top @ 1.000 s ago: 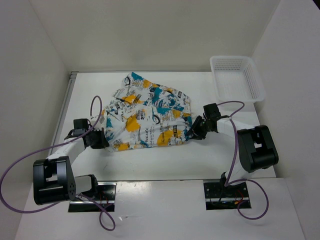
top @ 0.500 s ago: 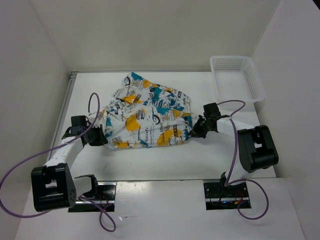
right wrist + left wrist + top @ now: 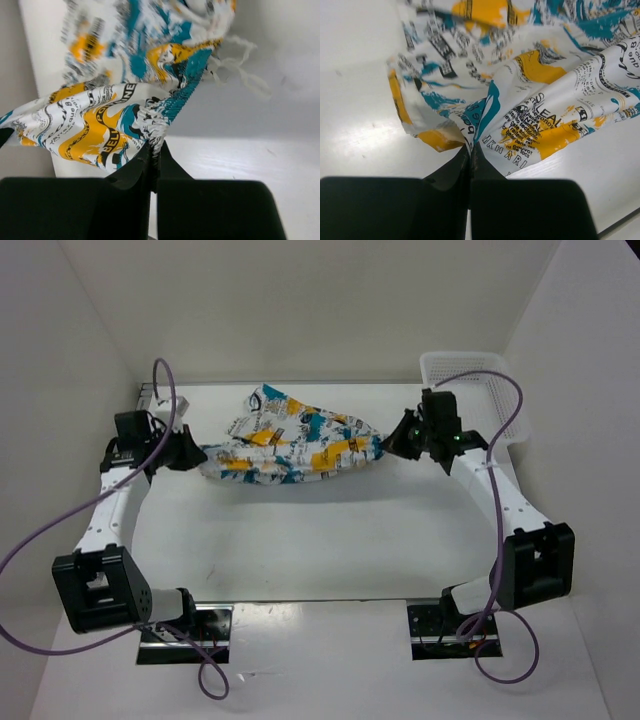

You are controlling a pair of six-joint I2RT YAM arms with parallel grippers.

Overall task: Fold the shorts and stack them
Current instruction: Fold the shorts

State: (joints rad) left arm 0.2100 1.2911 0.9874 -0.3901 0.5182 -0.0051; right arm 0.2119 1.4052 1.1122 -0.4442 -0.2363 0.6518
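Observation:
The shorts (image 3: 290, 445), white cloth with teal and orange-yellow patches, hang stretched between both grippers above the table's back half, their back part still lying on it. My left gripper (image 3: 188, 452) is shut on their left edge; the left wrist view shows the cloth (image 3: 530, 90) pinched between the closed jaws at my left gripper (image 3: 471, 147). My right gripper (image 3: 392, 445) is shut on their right edge; the right wrist view shows the gathered teal waistband (image 3: 170, 107) clamped at my right gripper (image 3: 156, 146). White drawstrings (image 3: 240, 75) dangle from the waistband.
A white plastic mesh basket (image 3: 505, 405) stands at the back right, just behind my right arm. White walls close the table (image 3: 320, 540) on the left, back and right.
Both grippers have risen and moved back and apart, lifting the front edge of the shorts off the table and pulling them taut between them.

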